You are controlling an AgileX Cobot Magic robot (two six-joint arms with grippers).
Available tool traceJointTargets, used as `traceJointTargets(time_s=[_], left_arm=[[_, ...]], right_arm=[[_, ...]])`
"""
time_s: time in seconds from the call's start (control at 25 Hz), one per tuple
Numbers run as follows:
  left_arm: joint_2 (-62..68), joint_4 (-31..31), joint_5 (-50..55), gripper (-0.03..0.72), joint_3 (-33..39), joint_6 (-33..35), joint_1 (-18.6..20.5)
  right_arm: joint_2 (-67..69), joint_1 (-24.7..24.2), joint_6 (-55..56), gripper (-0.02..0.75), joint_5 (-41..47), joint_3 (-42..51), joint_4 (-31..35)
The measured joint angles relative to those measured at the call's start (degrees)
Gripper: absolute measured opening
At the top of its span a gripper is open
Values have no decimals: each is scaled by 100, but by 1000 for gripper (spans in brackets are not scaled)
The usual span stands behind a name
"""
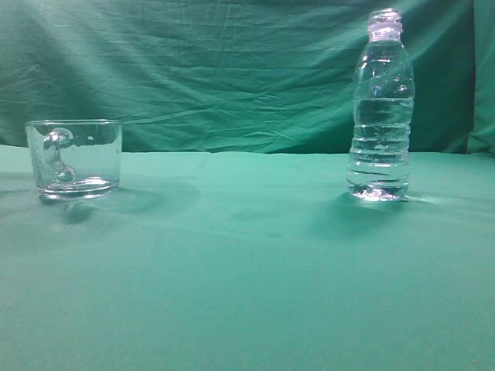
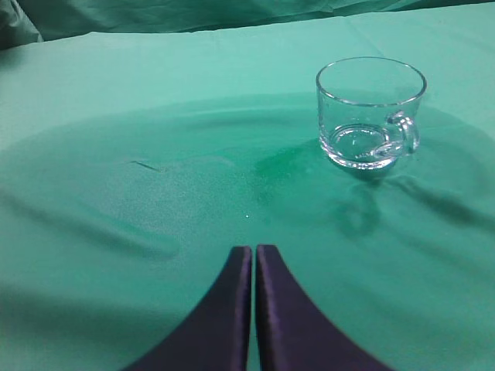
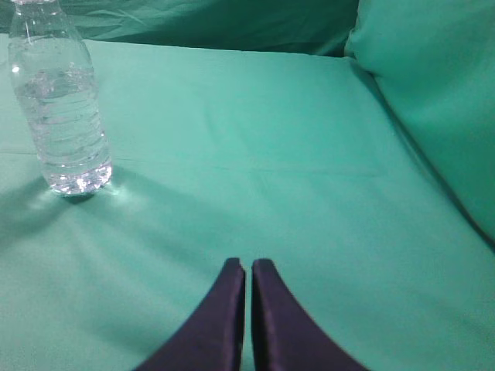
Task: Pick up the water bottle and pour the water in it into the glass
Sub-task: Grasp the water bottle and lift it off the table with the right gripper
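The water bottle [image 1: 380, 108] stands upright on the right of the green cloth, with no cap on its threaded neck, filled with clear water [image 1: 379, 147] to near the shoulder. It also shows in the right wrist view [image 3: 60, 108], far left and ahead of my right gripper [image 3: 248, 265], which is shut and empty. The glass [image 1: 75, 157] stands upright and empty on the left. In the left wrist view the glass [image 2: 370, 112] is ahead and to the right of my left gripper [image 2: 254, 250], which is shut and empty. Neither gripper shows in the exterior view.
Green cloth [image 1: 247, 278] covers the table and hangs as a backdrop [image 1: 232, 69] behind. A raised fold of cloth [image 3: 433, 100] rises at the right edge in the right wrist view. The cloth shows shallow wrinkles [image 2: 116, 232] in the left wrist view.
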Motion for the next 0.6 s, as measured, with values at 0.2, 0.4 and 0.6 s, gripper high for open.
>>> traceJointTargets(time_s=[0.2, 0.4, 0.6], left_arm=[[0, 0, 0, 0, 0, 0, 0], [0, 0, 0, 0, 0, 0, 0], [0, 0, 0, 0, 0, 0, 0]], right_arm=[[0, 0, 0, 0, 0, 0, 0], [0, 0, -123, 0, -25, 0, -176], [0, 0, 299, 0, -1091, 20, 138]])
